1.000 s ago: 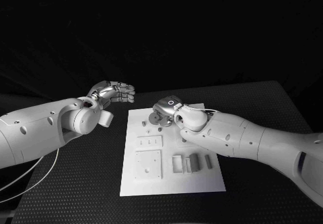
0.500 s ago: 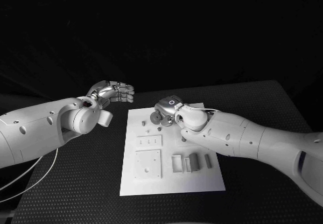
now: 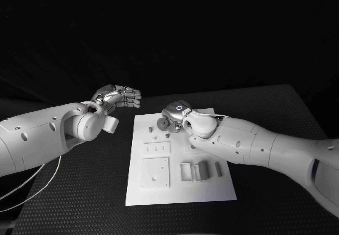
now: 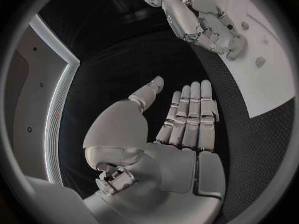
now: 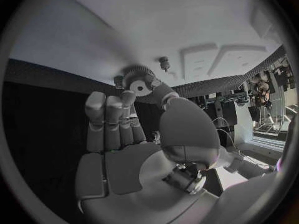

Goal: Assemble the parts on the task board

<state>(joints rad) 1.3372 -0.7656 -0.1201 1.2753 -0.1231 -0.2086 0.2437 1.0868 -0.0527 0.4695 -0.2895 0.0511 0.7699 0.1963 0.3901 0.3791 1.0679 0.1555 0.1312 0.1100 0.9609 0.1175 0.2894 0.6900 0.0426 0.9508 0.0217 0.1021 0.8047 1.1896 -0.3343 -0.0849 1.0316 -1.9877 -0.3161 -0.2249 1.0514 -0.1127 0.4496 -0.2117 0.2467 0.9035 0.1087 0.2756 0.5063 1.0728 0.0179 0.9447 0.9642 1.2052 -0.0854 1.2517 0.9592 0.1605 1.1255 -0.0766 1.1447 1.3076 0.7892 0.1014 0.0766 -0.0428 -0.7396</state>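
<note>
The white task board lies in the middle of the black table. My right hand hovers low over the board's far end and pinches a small grey gear between thumb and a finger. A short peg stands on the board just left of the gear. My left hand hangs above the table off the board's far left corner, holding nothing, its fingers straight and together with the thumb apart. The left wrist view shows the right hand over the board.
On the board sit a small peg, a low slotted plate, a larger square plate and several upright blocks nearer me. Black textured table surrounds the board on all sides.
</note>
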